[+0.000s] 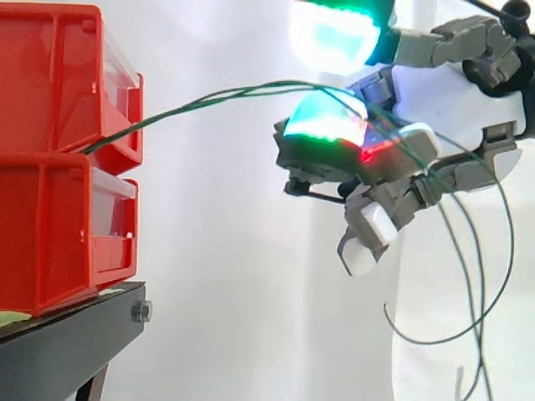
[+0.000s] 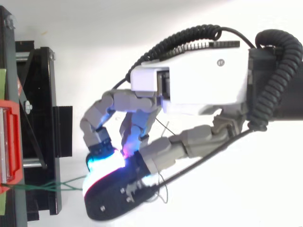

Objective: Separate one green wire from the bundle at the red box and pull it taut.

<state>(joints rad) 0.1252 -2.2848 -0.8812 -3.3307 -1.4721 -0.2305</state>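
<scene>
Side and top views of the wire-pulling step. The hand [image 1: 443,100] sits at 3 o'clock of the stacked red bins, well apart from them, so that the green wires [image 1: 201,100] span the open gap. They leave the seam between the upper red bin [image 1: 50,83] and the lower red bin [image 1: 46,238], above the black stand [image 1: 67,334]. From there they rise in a shallow bow, judged not yet fully taut. Curled fingertips [image 1: 326,125] press together on the strands, and one glowing pad [image 1: 334,33] closes on them from 12 o'clock. Loose tails hang toward 5 o'clock of the hand. From above, the wires [image 2: 57,185] reach the pads [image 2: 104,165] at 7 o'clock of the hand. At least two strands run together, and the pads hide how many are pinched. The wires' anchorage inside the bins is hidden.
</scene>
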